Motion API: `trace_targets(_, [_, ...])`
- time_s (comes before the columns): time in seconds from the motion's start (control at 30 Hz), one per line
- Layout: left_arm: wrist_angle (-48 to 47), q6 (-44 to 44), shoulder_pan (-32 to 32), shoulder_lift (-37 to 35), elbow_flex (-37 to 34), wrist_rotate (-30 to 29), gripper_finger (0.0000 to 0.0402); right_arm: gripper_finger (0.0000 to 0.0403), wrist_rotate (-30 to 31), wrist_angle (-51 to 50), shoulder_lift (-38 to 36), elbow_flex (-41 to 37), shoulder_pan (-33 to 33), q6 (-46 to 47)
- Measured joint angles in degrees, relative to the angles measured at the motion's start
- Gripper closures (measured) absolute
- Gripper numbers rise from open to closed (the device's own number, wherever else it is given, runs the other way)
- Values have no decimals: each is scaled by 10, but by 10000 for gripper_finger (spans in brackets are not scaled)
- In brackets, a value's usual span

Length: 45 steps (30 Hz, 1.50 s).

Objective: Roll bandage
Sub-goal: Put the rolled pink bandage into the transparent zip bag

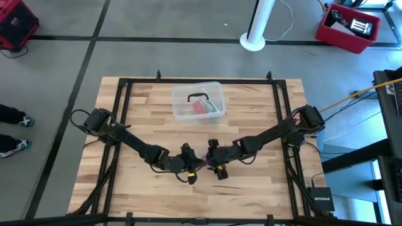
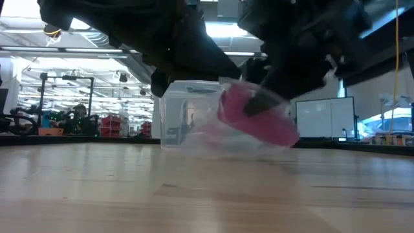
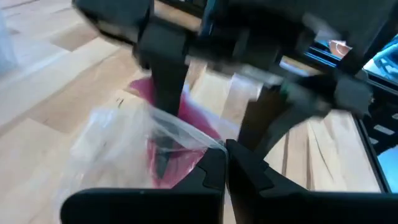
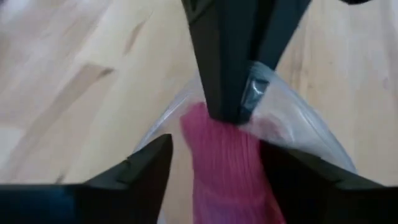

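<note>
The pink bandage sits partly inside a crumpled clear plastic wrapper, and both hang just above the table's middle. My left gripper is shut on the wrapper; in the right wrist view it comes in from the far side. My right gripper is open, with one finger on each side of the bandage. In the high view the two grippers meet at the table's middle, left and right. My left gripper pinches the clear wrapper's upper edge between its two shut fingers, right beside the bandage's end. The wrapper and the bandage in it hang tilted below the fingers, clear of the table. My right gripper stands astride the bandage; I cannot tell whether its fingers touch it.
A clear plastic box with pink and green contents stands toward the table's far edge, behind the grippers. Bare wood lies near and on both sides. A black frame runs round the tabletop.
</note>
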Motion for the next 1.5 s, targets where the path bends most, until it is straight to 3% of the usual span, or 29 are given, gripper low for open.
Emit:
trace_targets(0.2, [-21,-9,4,0,1,-11,401,123,0,-104,-34,25,0,7])
trace_targets(0.33, [-24,6,10,0,0,-20,401,131,70,-22,-41,24,-6,-13])
trace_targets(0.57, [-19,-10,3,0,-1,-17,401,160,-36,-89,-71,25,-8,-45])
trace_targets(0.77, [-15,-5,2,0,-1,-28,401,176,-5,-129,-85,25,-7,-44])
trace_targets(0.97, [-14,-4,3,0,-1,-29,401,156,-35,-139,-98,27,-6,-30])
trace_targets(1.17, [-12,3,-1,0,-2,-29,400,140,-48,-386,-150,105,-6,-17])
trace_targets(1.27, [-9,20,-2,0,-2,-28,400,139,-41,-447,-188,89,-6,-5])
trace_targets(1.37, [-5,22,-2,0,-2,-28,400,139,-11,-409,-237,23,-6,-6])
trace_targets(1.5, [-6,38,-6,0,-2,-29,400,139,58,-212,-268,-117,-8,-37])
